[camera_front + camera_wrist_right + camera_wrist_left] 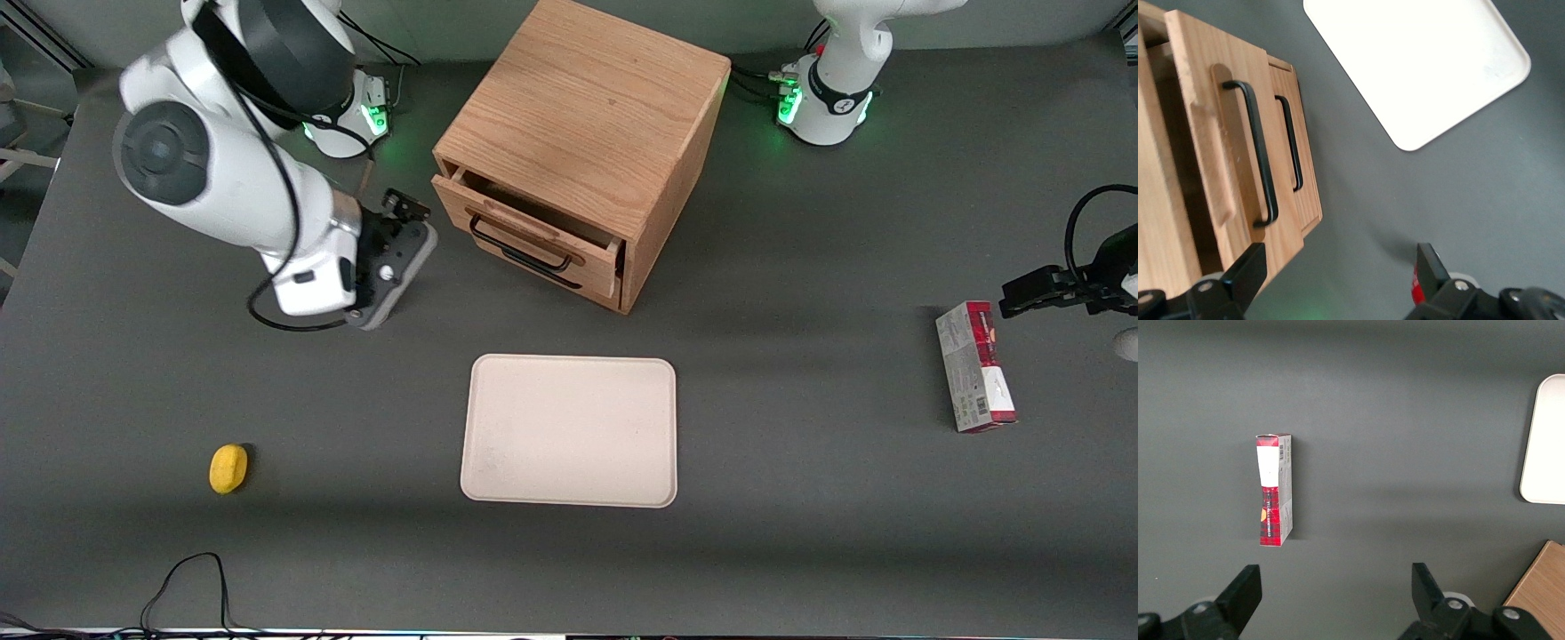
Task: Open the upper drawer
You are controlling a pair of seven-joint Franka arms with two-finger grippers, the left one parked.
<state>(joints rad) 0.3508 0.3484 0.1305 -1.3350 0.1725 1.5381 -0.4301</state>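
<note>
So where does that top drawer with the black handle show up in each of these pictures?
Front view: the top drawer is pulled partly out of the wooden cabinet, farther from the camera than the white tray; the gripper hangs beside it, apart.
Right wrist view: the drawer sticks out above the lower one, near the tray.
Left wrist view: not in it.
Shared landmark: the tray.

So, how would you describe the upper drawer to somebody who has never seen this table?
Find the wooden cabinet, farther from the front camera than the white tray. Its front carries two drawers, each with a black bar handle. The upper drawer is the top one, pulled partly out, while the lower drawer sits further in; the gripper hangs open beside it.
</note>
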